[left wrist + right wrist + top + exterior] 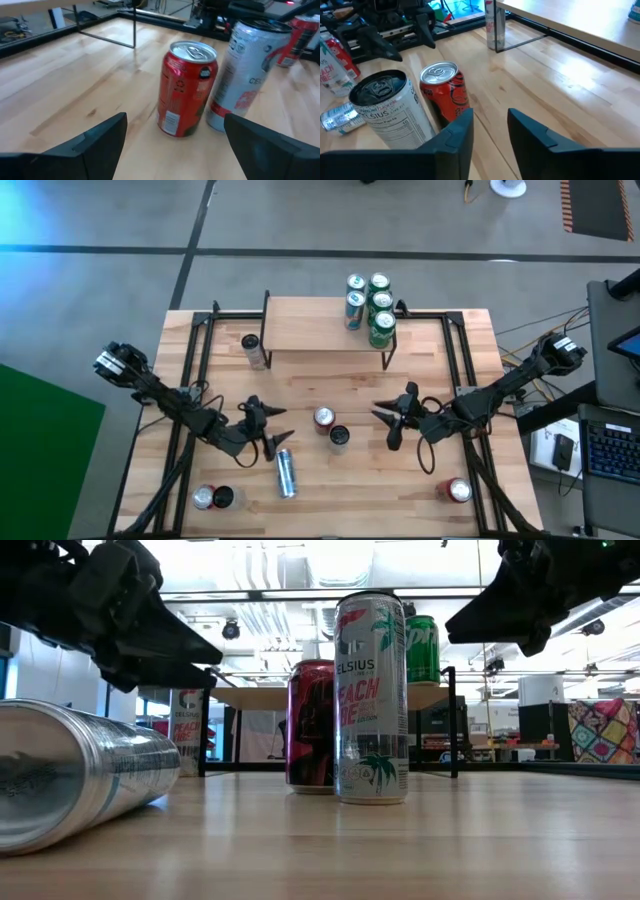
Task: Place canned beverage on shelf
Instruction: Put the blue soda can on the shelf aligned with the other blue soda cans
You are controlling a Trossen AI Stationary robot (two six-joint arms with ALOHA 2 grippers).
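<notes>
A short red can [323, 418] and a tall silver Celsius can [339, 437] stand close together on their bases in the middle of the table. The wooden shelf [325, 325] on black legs stands at the far side, with several green cans [370, 305] on its right end. My left gripper [272, 430] is open and hovers left of the two cans, pointing at the red can [187, 90]. My right gripper [390, 422] is open and hovers to their right, facing the red can [445, 92] and the silver can [390, 110]. Neither gripper touches a can.
A silver can [286, 473] lies on its side near the left gripper. A can [255, 350] stands by the shelf's left end. Two cans [212, 498] stand at the near left, and a red can [458, 490] at the near right. Black frame rails [195, 370] run along both sides.
</notes>
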